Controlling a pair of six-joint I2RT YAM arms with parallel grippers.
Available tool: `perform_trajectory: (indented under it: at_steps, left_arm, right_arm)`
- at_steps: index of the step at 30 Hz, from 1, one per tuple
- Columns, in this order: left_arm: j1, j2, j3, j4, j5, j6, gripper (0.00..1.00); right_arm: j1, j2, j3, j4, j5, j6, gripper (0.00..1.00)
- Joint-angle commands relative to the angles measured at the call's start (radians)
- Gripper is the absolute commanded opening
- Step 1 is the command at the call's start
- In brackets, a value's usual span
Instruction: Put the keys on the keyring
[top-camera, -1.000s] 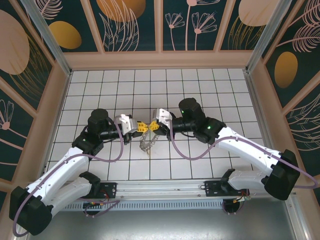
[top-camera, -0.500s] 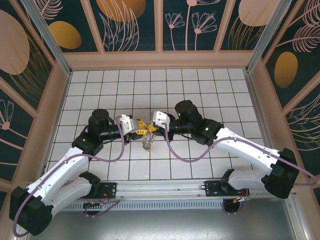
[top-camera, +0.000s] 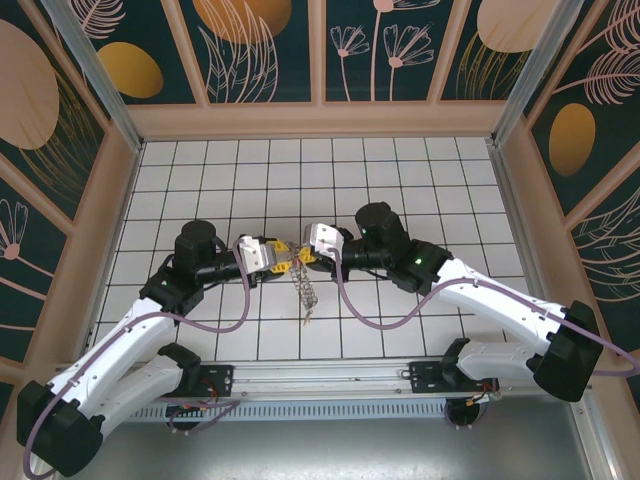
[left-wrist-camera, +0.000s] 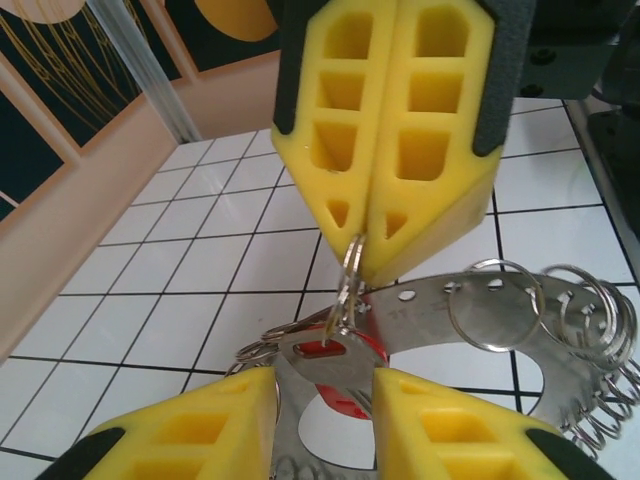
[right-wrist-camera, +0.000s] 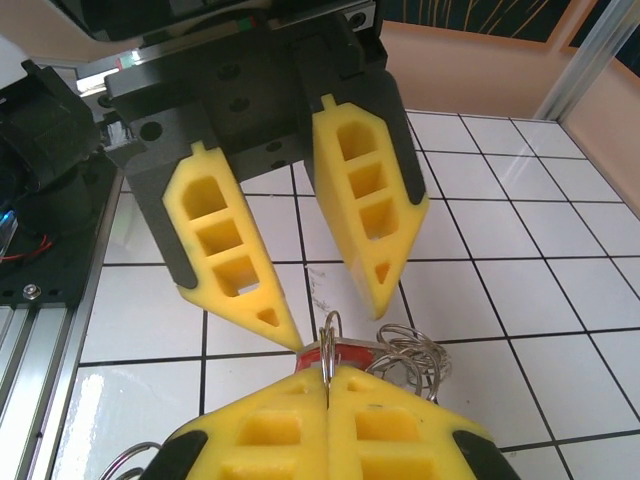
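Note:
My right gripper (right-wrist-camera: 328, 372) is shut on a small wire ring (right-wrist-camera: 330, 335) at the rim of the keyring (left-wrist-camera: 480, 325), a flat grey plate fringed with small rings. The key (left-wrist-camera: 335, 365), silvery with a red tag, hangs from that same small ring through its slot. My left gripper (left-wrist-camera: 325, 380) stands open with the key's head in the gap between its yellow fingers (left-wrist-camera: 200, 425). In the top view both grippers meet tip to tip above the middle of the floor, left gripper (top-camera: 280, 262) facing right gripper (top-camera: 303, 258), and the keyring (top-camera: 305, 292) dangles below them.
White tiled floor (top-camera: 400, 170) spreads on all sides, ringed by low tan walls (top-camera: 320, 120). An aluminium rail (top-camera: 330, 385) with the arm bases runs along the near edge. The keyring's loose rings (left-wrist-camera: 590, 320) bunch to the right of my left fingers.
My left gripper has gone from shut to open, letting go of the key. The keyring now hangs longer and straighter beneath the right gripper, which has stayed shut.

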Motion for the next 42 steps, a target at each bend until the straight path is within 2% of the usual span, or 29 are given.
perform_trajectory:
  at_steps: [1,8,15,24,32,42]
  left_arm:
    - [-0.003,-0.001,0.003,0.073,0.003,-0.014,0.32]
    - [-0.003,-0.007,-0.012,0.092,0.044,-0.006,0.27]
    - [-0.003,-0.012,-0.007,0.070,0.033,0.035,0.29]
    - [-0.003,-0.079,-0.038,0.035,-0.032,0.176,0.35]
    - [-0.003,-0.077,-0.037,0.010,0.020,0.349,0.30]
    - [-0.003,-0.038,-0.011,-0.021,0.053,0.427,0.28]
  right_arm:
    - [0.003,-0.022,0.000,0.047,-0.030,-0.004,0.00]
    - [0.003,-0.007,0.014,0.024,-0.056,0.001,0.00]
    - [0.004,0.002,0.020,0.026,-0.056,0.003,0.00]
    - [0.004,0.008,0.015,0.031,-0.063,0.021,0.00]
    - [0.004,0.025,0.018,0.033,-0.082,0.031,0.00]
    - [0.006,0.031,0.008,0.045,-0.104,0.039,0.00]
